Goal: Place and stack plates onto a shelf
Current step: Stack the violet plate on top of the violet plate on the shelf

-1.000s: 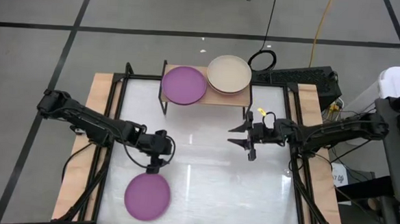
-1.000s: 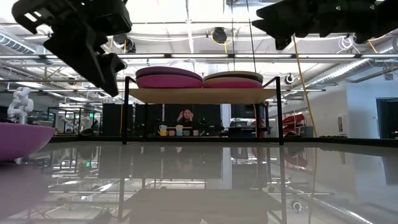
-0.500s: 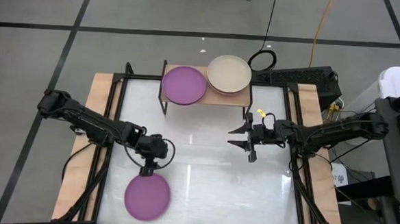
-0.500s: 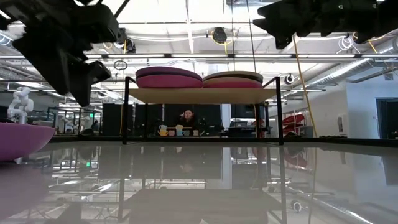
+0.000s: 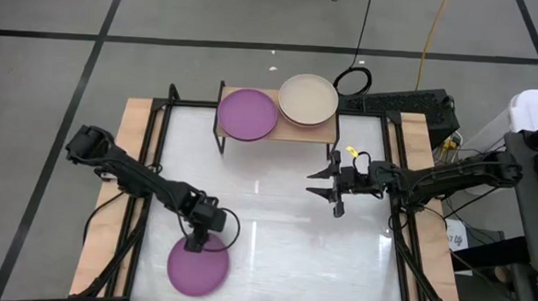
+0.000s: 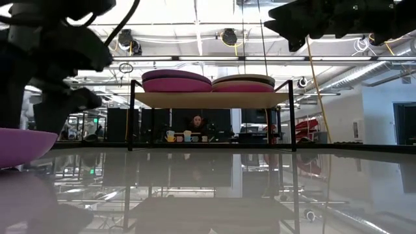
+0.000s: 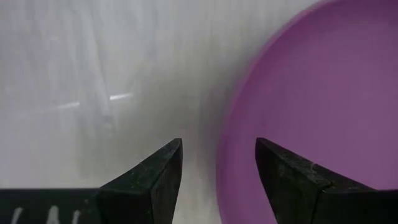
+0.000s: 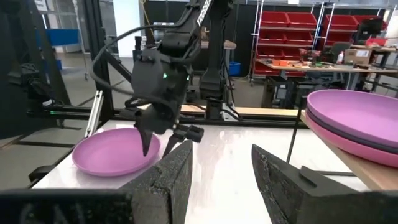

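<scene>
We see a grey floor crossed by dark lines around the table. Long ceiling lights run overhead. Red storage bins fill shelving beyond a cluttered workbench, and a person sits far off.

Left gripper was angled down near the table's front, fingers parted; right gripper hovered mid-table, open.
</scene>
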{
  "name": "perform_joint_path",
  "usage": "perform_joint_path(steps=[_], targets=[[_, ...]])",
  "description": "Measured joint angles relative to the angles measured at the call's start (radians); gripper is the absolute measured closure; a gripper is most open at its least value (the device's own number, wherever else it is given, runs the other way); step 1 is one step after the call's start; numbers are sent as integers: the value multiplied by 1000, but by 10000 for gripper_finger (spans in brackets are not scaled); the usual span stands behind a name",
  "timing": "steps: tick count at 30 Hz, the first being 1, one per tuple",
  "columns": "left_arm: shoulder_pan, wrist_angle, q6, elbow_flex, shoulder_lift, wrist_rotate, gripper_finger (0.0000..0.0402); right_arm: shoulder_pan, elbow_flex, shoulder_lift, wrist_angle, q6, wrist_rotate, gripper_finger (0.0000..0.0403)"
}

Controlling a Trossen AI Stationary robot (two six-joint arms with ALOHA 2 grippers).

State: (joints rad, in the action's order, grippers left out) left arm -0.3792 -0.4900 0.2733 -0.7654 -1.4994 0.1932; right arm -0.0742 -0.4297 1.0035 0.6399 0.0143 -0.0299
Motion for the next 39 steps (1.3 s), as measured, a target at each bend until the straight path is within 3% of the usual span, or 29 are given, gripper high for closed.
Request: perform_joint_path(steps=[7, 16, 22, 26, 36, 39], targets=[[-2, -4, -17, 0, -53, -1, 210, 0, 0, 0, -1, 1, 0, 257], [34, -2, -88, -3, -53, 52, 382, 0, 0, 0, 0, 5, -3, 257], [74, 27, -115, -54, -37, 42, 389, 0, 0, 0, 1, 8, -10, 257], [109, -77, -204, -148, -20, -7, 389, 1, 0, 0, 0, 9, -55, 257], [299, -409, -431, -486, 31, -220, 390, 1, 0, 0, 7, 9, -53, 257], [382, -411, -499, -598, 43, -251, 390, 0, 0, 1, 8, 9, -52, 257]])
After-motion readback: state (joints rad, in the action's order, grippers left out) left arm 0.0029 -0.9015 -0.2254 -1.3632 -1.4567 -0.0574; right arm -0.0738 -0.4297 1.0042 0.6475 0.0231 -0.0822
